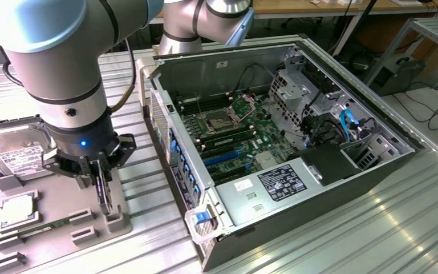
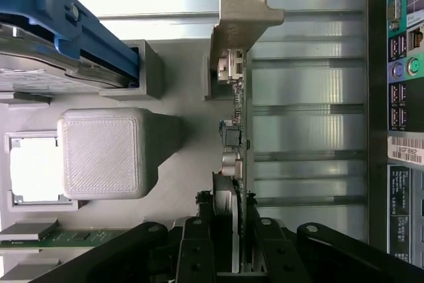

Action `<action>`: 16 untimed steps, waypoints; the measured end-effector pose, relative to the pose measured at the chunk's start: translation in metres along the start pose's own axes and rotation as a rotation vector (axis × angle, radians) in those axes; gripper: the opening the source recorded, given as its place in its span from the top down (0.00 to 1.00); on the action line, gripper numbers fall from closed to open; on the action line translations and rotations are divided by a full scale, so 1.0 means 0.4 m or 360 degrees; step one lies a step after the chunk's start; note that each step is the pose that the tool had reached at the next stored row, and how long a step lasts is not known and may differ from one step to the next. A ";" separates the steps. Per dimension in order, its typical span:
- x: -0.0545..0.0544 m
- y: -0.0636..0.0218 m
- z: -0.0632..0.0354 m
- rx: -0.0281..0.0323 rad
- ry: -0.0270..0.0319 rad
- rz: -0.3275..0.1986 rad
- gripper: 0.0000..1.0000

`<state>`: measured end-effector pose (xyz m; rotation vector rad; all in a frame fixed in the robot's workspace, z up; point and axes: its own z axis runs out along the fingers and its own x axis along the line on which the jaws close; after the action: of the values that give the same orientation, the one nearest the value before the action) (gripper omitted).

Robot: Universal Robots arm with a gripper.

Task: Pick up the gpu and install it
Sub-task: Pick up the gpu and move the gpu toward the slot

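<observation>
The gpu [image 1: 103, 193] [image 2: 244, 124] stands on edge in a slot of the grey holder tray [image 1: 121, 224], which also carries a hard drive [image 1: 17, 151] and a memory stick [image 1: 40, 231]. The jaws, narrow, clamp its two faces from above, beside the open computer case [image 1: 280, 188].

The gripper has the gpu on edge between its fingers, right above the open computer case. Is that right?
Not quite. The gripper has the gpu on edge between its fingers, but above the grey parts tray beside the open computer case, not above the case. The exterior view shows this.
</observation>
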<state>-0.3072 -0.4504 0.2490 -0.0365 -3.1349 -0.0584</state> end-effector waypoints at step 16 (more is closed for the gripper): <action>0.000 0.001 -0.035 0.00003 0.00004 0.0000 0.72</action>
<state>-0.3072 -0.4504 0.2631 -0.0365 -3.1346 -0.0581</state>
